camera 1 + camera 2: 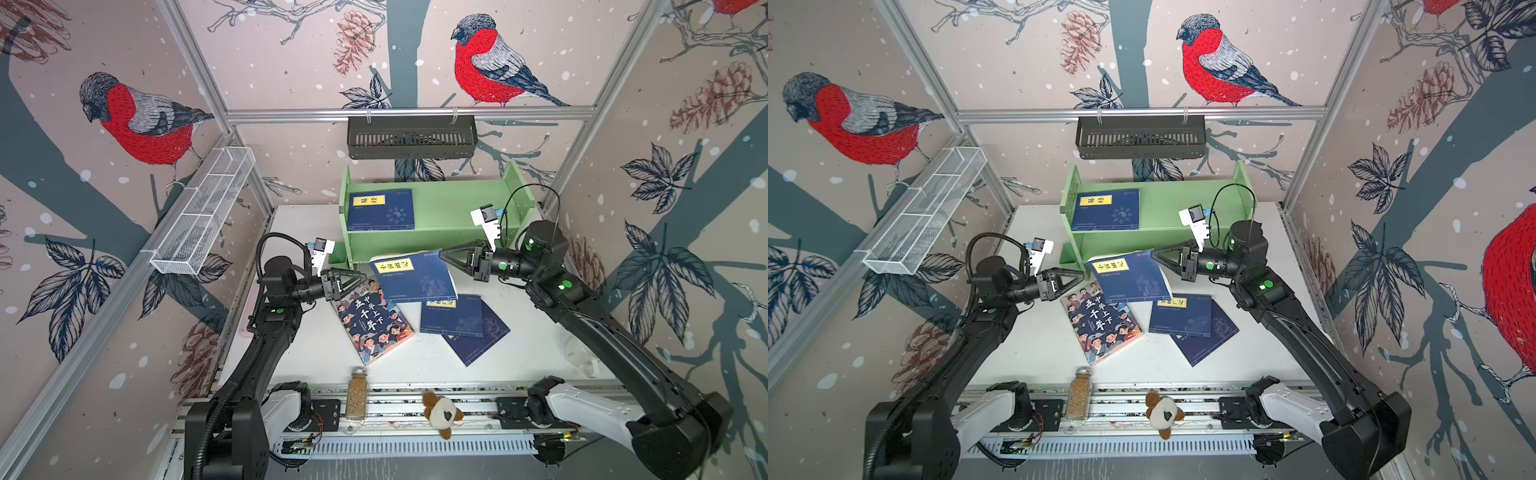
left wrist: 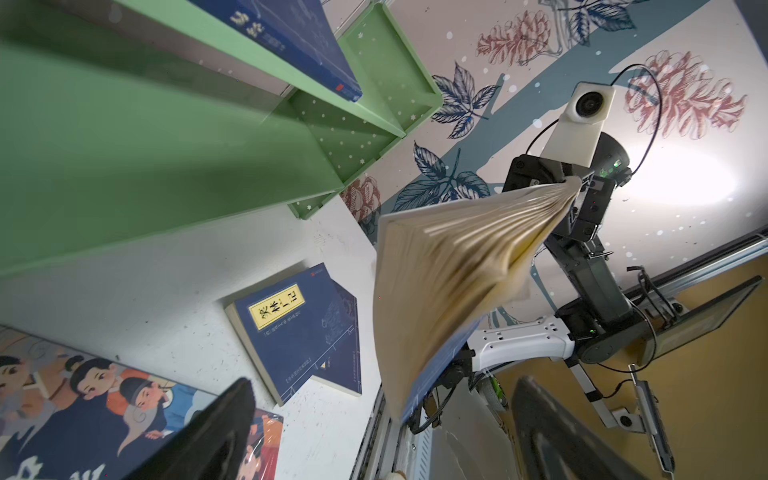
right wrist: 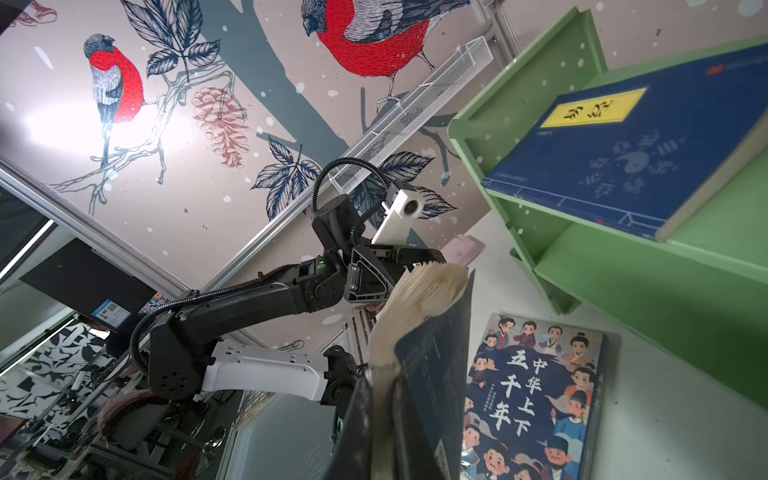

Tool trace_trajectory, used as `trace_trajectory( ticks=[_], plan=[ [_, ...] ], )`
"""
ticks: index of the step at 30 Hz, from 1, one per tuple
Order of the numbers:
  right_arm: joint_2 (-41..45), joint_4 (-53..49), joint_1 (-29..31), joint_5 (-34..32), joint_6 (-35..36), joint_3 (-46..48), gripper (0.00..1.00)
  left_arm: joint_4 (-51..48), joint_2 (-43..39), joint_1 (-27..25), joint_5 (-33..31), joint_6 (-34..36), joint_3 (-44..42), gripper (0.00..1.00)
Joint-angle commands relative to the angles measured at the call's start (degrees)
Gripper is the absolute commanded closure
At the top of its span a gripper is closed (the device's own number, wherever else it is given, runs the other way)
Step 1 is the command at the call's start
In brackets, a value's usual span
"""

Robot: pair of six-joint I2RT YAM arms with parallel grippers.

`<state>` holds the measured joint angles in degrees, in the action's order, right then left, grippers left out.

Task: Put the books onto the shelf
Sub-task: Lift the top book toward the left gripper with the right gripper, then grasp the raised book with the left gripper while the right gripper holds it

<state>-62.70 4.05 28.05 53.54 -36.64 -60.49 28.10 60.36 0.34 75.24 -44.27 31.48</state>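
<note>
The green shelf (image 1: 457, 208) (image 1: 1177, 208) stands at the back with one navy book (image 1: 382, 210) (image 3: 623, 158) lying on its upper board. My right gripper (image 1: 442, 255) (image 3: 384, 432) is shut on a corner of another navy book (image 1: 415, 276) (image 1: 1129, 276) (image 2: 449, 266), which hangs tilted above the table in front of the shelf, pages fanning. My left gripper (image 1: 359, 279) (image 2: 380, 395) is open beside that book's left edge, holding nothing, above the cartoon book (image 1: 374, 328) (image 3: 536, 395). Two navy books (image 1: 453, 316) (image 1: 482, 340) overlap on the table.
A black slotted basket (image 1: 411, 137) hangs on the back rail and a white wire mesh basket (image 1: 208, 212) on the left rail. A small green cup (image 1: 338, 253) sits at the shelf's left foot. A jar (image 1: 357, 395) and a plush toy (image 1: 442, 413) stand at the front edge.
</note>
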Motion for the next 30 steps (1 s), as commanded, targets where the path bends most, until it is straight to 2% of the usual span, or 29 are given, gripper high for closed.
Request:
trace_trajectory(
  ticks=[1, 5, 20, 26, 30],
  plan=[
    [-1.1, 5.3, 1.1, 1.2, -1.9, -1.6, 1.0, 19.2, -0.1, -1.1, 4.2, -12.8, -1.6, 0.03],
    [-2.7, 5.8, 2.0, 1.1, -2.0, -2.9, 1.0, 24.6, -0.5, -2.5, 4.9, -17.2, -1.8, 0.03],
    [-5.3, 11.4, 3.5, 3.7, -6.0, -4.3, 1.0, 24.5, 1.3, -4.8, 5.0, -16.5, -0.2, 0.03],
    [-6.8, 14.7, 3.6, 4.7, -8.4, -3.7, 1.0, 28.2, 0.2, -6.9, 5.8, -20.2, 0.3, 0.04],
    [-7.9, 15.3, 3.7, 4.8, -8.9, -3.8, 1.0, 29.4, -0.6, -7.4, 6.9, -22.7, 0.9, 0.2]
  ],
)
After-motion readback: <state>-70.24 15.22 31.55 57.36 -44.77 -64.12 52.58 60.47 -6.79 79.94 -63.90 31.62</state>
